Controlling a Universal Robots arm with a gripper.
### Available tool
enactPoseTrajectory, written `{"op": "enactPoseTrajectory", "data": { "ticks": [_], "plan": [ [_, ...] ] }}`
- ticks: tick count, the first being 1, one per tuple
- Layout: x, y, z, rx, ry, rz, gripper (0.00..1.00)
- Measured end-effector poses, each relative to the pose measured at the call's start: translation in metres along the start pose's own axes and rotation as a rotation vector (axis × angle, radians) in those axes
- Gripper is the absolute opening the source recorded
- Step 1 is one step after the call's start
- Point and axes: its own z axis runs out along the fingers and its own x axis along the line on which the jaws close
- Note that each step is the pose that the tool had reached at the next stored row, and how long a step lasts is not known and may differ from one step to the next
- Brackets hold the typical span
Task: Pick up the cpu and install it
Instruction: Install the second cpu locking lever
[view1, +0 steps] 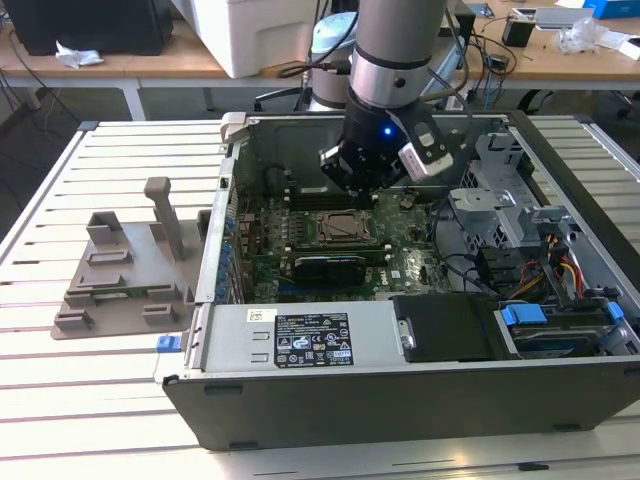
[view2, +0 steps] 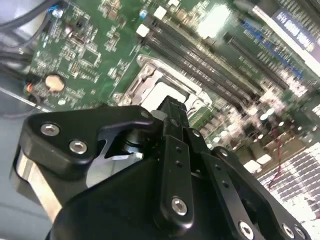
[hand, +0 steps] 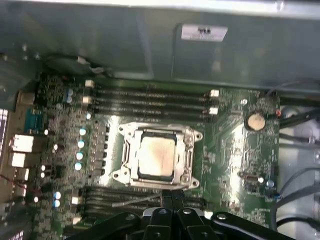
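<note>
In the exterior view, a grey plastic holder (view1: 125, 275) lies at the frame's left on the white slatted table (view1: 60, 390), beside the open computer case (view1: 420, 400). At centre, the black gripper (view1: 362, 183) hangs over the green motherboard (view1: 395, 262); it is clenched shut. In the first wrist view, the small flat square silvery cpu (hand: 156, 156) sits in the metal-framed socket (hand: 124, 151) at frame centre.

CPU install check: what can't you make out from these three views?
- Cpu: lies in the socket in the first wrist view; whether it's fully seated is too fine to tell.
- Second wrist view: gripper body hides the lower part of the socket.
</note>
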Motion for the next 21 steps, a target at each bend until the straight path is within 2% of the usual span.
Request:
{"op": "enactPoseTrajectory", "data": {
  "ticks": [2,11,15,21],
  "plan": [
    [0.0013,-0.0042,0.0041,-0.0002,-0.0001,0.000,0.11],
    [0.0117,-0.0074,0.0238,0.0001,0.0000,0.000,0.11],
    [0.0229,-0.0088,0.0325,0.0000,-0.0001,0.000,0.11],
    [0.0308,-0.0123,0.0460,0.0002,0.0001,0.000,0.11]
  ]
}}
